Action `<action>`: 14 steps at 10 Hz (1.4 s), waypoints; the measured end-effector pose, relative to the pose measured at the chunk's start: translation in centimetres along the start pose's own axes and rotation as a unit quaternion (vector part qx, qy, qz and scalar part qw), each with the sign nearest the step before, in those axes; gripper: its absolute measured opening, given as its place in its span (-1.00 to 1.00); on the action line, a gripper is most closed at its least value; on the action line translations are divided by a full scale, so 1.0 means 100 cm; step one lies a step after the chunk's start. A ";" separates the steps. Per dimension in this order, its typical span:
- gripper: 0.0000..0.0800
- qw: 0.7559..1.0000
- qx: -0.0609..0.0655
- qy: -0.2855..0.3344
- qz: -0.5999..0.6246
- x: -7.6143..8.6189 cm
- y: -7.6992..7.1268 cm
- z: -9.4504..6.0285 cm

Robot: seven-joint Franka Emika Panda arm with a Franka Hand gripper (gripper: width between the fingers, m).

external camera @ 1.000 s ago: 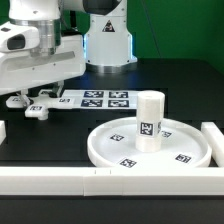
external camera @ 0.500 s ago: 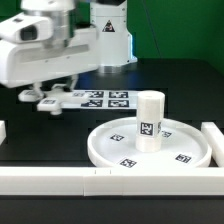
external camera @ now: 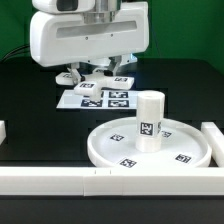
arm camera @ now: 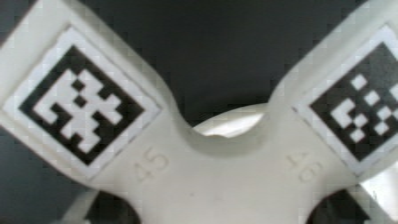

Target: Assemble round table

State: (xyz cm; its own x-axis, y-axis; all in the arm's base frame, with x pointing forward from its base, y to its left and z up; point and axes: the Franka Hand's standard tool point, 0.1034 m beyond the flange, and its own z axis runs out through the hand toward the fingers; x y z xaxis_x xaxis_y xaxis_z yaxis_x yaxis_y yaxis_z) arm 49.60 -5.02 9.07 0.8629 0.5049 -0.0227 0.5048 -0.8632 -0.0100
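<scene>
The round disc (external camera: 112,152) lies at the exterior view's right front. The short cylindrical leg (external camera: 149,120) stands upright on its hub, with a tag facing the camera. My gripper (external camera: 95,72) hangs at the back, above the far edge of the marker board. It is shut on the cross-shaped foot (external camera: 69,77), whose white arms stick out below the hand. In the wrist view the foot (arm camera: 196,165) fills the picture, with two tagged arms spreading from its centre. My fingers are hidden there.
The marker board (external camera: 95,100) lies flat behind the disc. White border blocks run along the front (external camera: 60,180), stand at the exterior view's right (external camera: 212,138) and at its left edge (external camera: 3,130). The arm's base stands at the back.
My gripper has carried the cross-shaped foot from the exterior view's left toward the right and back, and now hangs above the marker board. The disc and leg have not moved.
</scene>
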 end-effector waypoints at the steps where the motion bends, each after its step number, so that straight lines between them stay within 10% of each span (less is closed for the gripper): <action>1: 0.11 1.000 0.000 0.000 0.000 0.000 0.000 0.000; 3: 0.11 1.000 0.004 -0.006 -0.002 0.003 -0.003 -0.003; 8: 0.11 1.000 0.001 0.002 -0.013 0.082 -0.025 -0.062; 14: 0.11 1.000 0.002 0.002 -0.024 0.093 -0.040 -0.054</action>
State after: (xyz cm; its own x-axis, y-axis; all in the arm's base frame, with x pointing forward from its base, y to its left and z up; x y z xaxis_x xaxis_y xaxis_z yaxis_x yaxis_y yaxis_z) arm 55.74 3.11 14.33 0.8376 0.5460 -0.0176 0.5458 -0.8378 -0.0155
